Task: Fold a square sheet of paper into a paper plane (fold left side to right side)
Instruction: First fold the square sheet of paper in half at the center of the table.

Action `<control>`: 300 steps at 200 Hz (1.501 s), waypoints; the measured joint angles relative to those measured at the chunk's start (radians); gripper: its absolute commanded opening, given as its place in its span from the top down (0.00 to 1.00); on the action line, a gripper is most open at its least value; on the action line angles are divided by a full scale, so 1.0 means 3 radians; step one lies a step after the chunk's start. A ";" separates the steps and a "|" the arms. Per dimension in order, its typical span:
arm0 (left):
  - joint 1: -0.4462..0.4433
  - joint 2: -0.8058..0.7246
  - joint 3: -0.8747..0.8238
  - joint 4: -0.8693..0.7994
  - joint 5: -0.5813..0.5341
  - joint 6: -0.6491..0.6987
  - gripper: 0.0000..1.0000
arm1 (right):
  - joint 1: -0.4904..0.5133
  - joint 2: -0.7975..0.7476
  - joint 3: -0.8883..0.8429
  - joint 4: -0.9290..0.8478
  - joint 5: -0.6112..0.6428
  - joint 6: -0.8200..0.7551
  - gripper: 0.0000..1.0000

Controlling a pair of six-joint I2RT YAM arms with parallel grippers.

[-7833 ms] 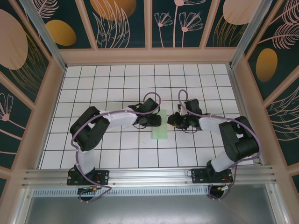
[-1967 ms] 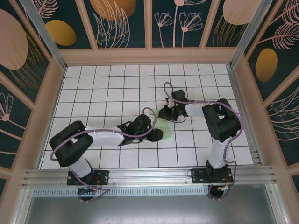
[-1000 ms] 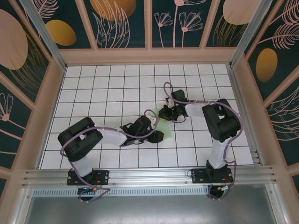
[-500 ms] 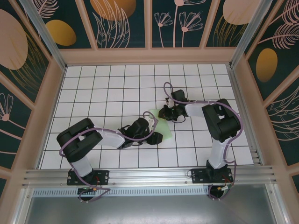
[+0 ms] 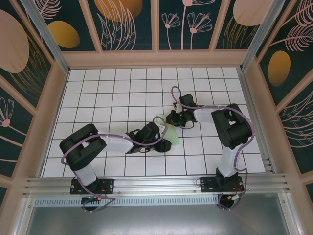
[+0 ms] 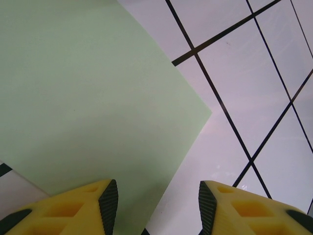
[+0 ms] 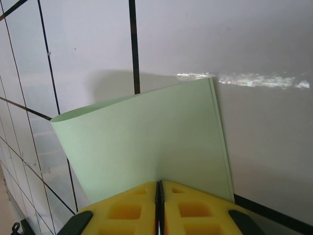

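Note:
The square sheet of paper (image 5: 172,137) is pale mint green and lies doubled over on the white grid table, mid-table between both grippers. My left gripper (image 5: 164,142) is at its near left side. In the left wrist view the paper (image 6: 88,88) spreads over the upper left and its edge runs between my open left gripper (image 6: 157,208); one yellow fingertip (image 6: 105,203) hangs over the paper, the other over bare tile. My right gripper (image 5: 171,119) is at the paper's far end. In the right wrist view the jaws of this gripper (image 7: 159,188) are shut, tips against the paper (image 7: 146,142), whose right edge shows two layers.
The white table (image 5: 112,98) with black grid lines is boxed in by wooden-framed walls (image 5: 156,58) on three sides. An aluminium rail (image 5: 156,183) carries both arm bases at the near edge. The right arm's elbow (image 5: 230,127) stands right of the paper.
My left gripper has moved toward the paper's near edge. The right arm and its shut jaws have shifted a little toward the paper's far end.

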 measured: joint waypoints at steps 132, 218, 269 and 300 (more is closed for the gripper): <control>-0.0149 -0.0067 0.0013 -0.0205 0.0013 0.0058 0.50 | 0.0001 0.0000 0.0000 0.0000 0.0000 0.0000 0.86; -0.0207 -0.0226 -0.0027 -0.0453 0.0088 0.0032 0.48 | 0.0001 0.0000 0.0000 0.0003 -0.0003 0.0000 0.86; -0.0214 -0.0744 -0.0031 -0.0539 -0.0172 -0.0106 0.41 | 0.0011 -0.0014 0.0000 0.0001 0.0018 0.0003 0.86; -0.0131 -0.0724 0.0045 -0.0526 -0.0275 -0.0159 0.42 | 0.0017 -0.0020 -0.0009 0.0006 0.0025 0.0011 0.86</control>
